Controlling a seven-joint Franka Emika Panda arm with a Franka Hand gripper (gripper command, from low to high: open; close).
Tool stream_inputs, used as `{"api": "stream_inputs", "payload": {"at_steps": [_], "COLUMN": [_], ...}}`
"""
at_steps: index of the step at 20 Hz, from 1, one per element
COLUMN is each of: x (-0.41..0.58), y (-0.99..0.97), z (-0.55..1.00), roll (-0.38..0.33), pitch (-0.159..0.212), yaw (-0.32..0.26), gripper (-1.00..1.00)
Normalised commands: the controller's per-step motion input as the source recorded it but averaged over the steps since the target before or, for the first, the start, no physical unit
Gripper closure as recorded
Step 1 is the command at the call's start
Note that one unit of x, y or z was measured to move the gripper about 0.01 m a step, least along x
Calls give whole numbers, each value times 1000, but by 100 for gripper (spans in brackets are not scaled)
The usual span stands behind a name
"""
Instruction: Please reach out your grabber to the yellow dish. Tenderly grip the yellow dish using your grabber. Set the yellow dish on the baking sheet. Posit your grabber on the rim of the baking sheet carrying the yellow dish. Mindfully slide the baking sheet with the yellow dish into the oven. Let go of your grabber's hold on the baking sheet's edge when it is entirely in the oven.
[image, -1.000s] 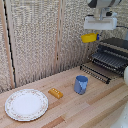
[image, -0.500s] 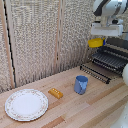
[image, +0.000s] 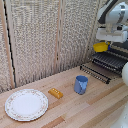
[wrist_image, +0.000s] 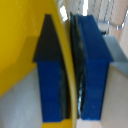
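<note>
Brought lower, yellow dish (image: 100, 47) hangs empty in pincer (wrist_image: 71, 75) above baking sheet (image: 107, 62).

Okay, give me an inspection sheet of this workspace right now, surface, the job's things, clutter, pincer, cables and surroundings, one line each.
Surface: light wooden tabletop, planked.
Job's things: yellow dish held in the air above the end of the baking sheet nearer the exterior view's left; the sheet sticks out of the oven at the exterior view's right.
Clutter: blue cup, orange-yellow block, white patterned plate, all on the table and apart from each other.
Pincer: pincer shut on the yellow dish's rim, one blue finger on each side of the wall.
Cables: nothing seen.
Surroundings: woven beige screen panels behind the table.
</note>
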Motion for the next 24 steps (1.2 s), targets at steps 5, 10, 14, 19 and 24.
{"api": "stream_inputs", "payload": {"at_steps": [5, 10, 14, 19, 24], "x": [0, 96, 129, 14, -18], "y": [-304, -348, -691, -554, -67], "z": [-113, -100, 0, 19, -39], "roll": [19, 29, 57, 47, -3], "pitch": [5, 9, -36, -97, -21], "yaw": [-19, -30, -132, -75, 0], "gripper": [100, 100, 100, 100, -100]}}
